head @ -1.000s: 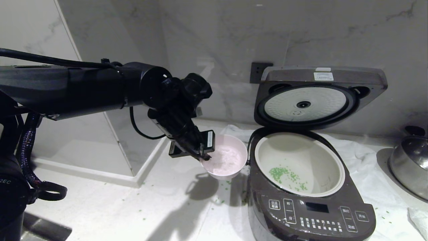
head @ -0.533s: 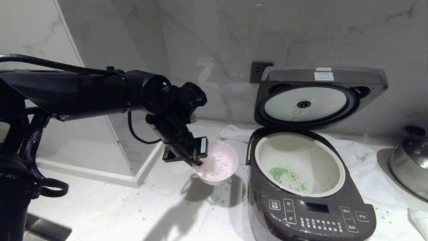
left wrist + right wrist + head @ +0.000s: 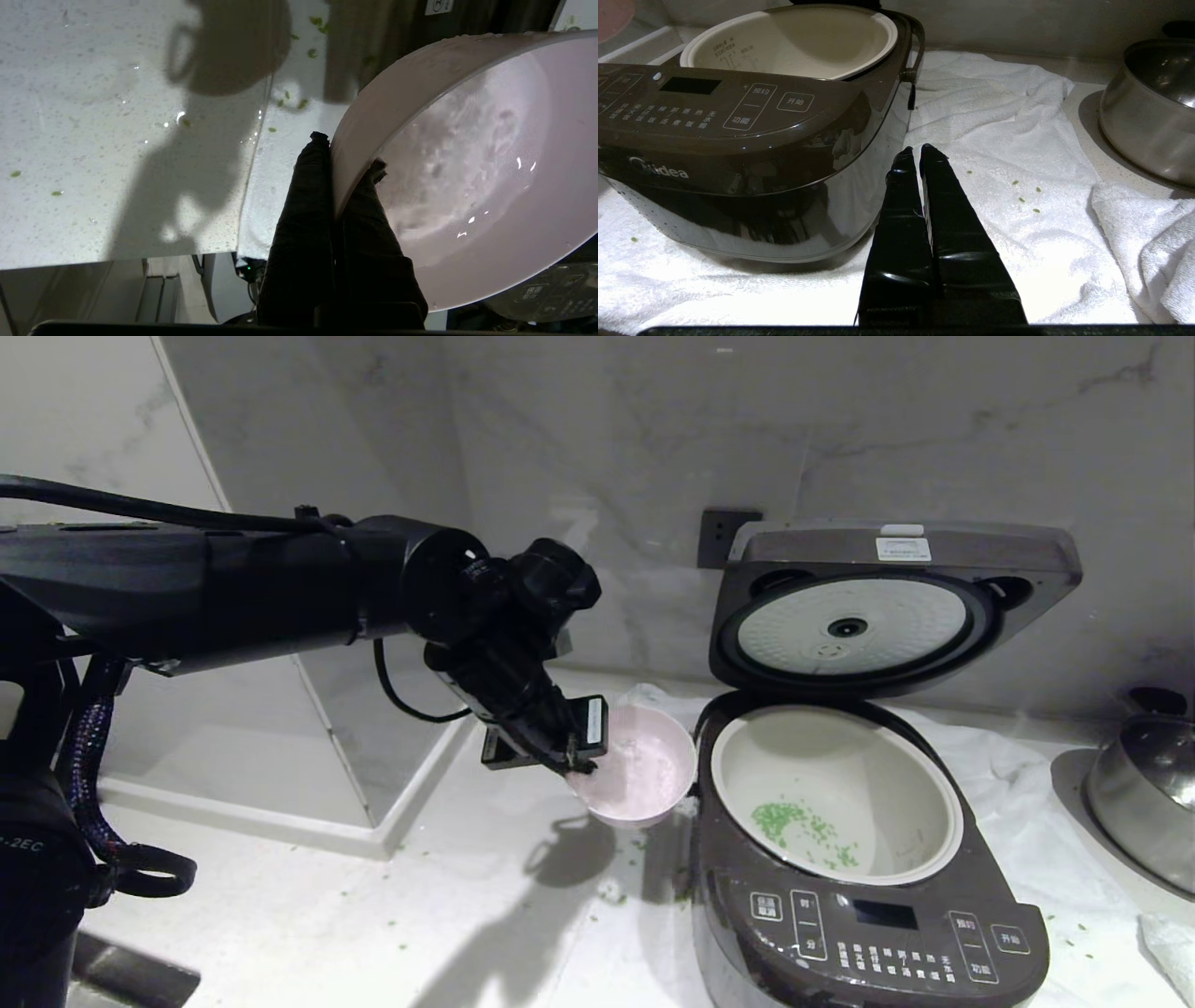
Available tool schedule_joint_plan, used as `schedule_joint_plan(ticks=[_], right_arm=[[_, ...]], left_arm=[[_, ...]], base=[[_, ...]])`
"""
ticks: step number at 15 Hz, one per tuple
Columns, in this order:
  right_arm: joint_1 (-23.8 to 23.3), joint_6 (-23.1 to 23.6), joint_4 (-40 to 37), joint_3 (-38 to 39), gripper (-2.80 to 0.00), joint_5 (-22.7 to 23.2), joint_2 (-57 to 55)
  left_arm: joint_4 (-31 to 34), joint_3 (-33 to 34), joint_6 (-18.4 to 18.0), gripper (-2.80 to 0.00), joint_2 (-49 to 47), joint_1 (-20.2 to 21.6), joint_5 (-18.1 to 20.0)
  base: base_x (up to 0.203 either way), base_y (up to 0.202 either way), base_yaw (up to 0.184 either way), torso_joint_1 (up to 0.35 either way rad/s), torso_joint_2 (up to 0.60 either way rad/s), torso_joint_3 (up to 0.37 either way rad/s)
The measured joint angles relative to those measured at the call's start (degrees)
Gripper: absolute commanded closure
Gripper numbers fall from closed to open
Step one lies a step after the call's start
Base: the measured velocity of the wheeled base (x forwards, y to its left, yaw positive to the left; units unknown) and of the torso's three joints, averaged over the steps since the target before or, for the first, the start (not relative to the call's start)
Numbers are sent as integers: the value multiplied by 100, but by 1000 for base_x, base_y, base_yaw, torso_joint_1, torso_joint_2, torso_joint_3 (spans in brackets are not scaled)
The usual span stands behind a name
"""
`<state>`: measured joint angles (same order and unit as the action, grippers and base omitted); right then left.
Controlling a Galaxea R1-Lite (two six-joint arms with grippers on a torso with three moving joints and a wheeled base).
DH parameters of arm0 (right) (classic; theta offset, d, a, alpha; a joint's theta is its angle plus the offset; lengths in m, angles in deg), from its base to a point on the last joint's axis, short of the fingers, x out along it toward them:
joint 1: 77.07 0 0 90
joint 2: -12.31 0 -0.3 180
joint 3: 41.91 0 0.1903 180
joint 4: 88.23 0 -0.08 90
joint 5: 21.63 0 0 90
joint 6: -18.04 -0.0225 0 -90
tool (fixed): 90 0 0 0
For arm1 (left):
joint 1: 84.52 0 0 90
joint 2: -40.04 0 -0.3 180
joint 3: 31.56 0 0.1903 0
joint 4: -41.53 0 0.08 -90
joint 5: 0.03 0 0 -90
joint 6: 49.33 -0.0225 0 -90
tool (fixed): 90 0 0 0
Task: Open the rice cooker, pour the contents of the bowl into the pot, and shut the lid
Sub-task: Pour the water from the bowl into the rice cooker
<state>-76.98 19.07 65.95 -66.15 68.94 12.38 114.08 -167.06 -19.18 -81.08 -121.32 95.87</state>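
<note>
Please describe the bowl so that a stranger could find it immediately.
Find the open rice cooker on the counter. At its left side, the left gripper holds the bowl by the rim, above the counter. It is small, round and pale pink, unlike the steel pan far right.

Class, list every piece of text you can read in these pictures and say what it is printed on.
"Midea": front of the rice cooker.
"开始": button on its panel.
"预约" and "功能": button beside it.
Smaller panel labels, the lid sticker and the pot scale marks: too small to read.
</note>
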Motion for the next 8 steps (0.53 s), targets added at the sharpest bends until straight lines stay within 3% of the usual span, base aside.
schedule_joint_plan(ticks=[5,8], right_arm=[[1,1,0,0,0,-2,0],[1,-1,0,0,0,-4,0]], left_arm=[[-907,-68,485,0,-144,-141,0],[-1095,-72,662,0,-195,-275,0]], base=[[0,0,0,0,0,0],[0,0,0,0,0,0]])
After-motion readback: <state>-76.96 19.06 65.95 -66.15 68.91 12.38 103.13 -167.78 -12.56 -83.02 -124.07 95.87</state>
